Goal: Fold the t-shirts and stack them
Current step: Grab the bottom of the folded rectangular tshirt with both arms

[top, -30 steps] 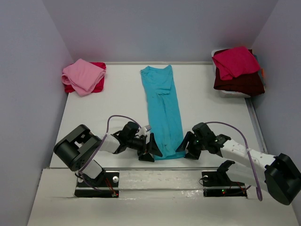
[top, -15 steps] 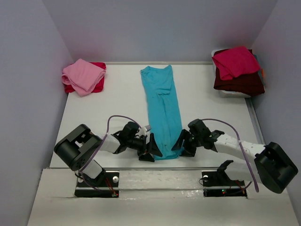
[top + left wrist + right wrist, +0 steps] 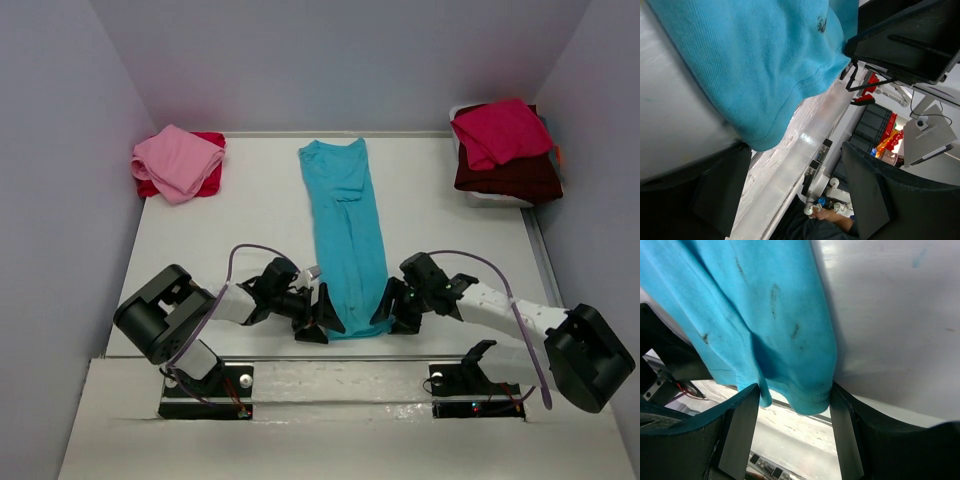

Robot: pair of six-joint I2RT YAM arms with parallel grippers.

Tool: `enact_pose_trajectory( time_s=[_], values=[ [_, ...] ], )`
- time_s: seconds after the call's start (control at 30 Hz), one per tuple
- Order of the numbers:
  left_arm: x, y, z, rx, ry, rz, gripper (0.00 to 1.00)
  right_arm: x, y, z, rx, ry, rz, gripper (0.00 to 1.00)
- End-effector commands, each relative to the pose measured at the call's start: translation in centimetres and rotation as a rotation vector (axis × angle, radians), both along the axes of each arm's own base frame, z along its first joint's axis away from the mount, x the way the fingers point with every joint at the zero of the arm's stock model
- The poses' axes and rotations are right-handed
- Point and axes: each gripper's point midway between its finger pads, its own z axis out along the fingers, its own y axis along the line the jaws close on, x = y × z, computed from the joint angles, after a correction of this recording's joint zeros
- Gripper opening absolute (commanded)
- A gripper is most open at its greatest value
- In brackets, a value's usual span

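Turquoise t-shirt (image 3: 345, 235), a long strip, flat on desk (image 3: 230, 230) centre. Left tool (image 3: 322, 318) and right tool (image 3: 388, 312), jaws apart, straddle its near hem corners. Pink t-shirt (image 3: 178, 160) on red t-shirt (image 3: 210, 182) far left; crimson t-shirt (image 3: 500, 130) on maroon t-shirt (image 3: 510, 178) far right.

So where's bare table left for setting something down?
Bare table lies between the pink-on-red stack and the turquoise t-shirt, and again between it and the crimson-on-maroon pile. Crowded at the near hem, where left gripper and right gripper flank it.
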Motion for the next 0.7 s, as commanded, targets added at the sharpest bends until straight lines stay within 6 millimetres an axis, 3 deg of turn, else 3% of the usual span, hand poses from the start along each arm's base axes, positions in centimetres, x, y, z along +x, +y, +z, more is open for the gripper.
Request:
enact_pose_trajectory(
  time_s=[0.0,0.3,0.5,0.67],
  values=[
    [0.4,2.5,-4.6,0.242,-0.020,0.051,0.88,-1.0,-2.2,-1.2,-0.102,0.021,-0.001,0.63],
    [0.8,2.2,-4.6,0.239,-0.021,0.046,0.87,-1.1,-1.4,-2.9,-0.071,0.051,0.017,0.61],
    [0.3,3.0,-5.5,0.299,-0.002,0.038,0.85,-1.2,-1.2,-3.5,-0.074,0.068,0.033,0.60],
    [1.2,3.9,-5.9,0.392,-0.042,0.041,0.85,-1.3,-1.3,-3.5,-0.073,0.069,0.034,0.59]
  ],
)
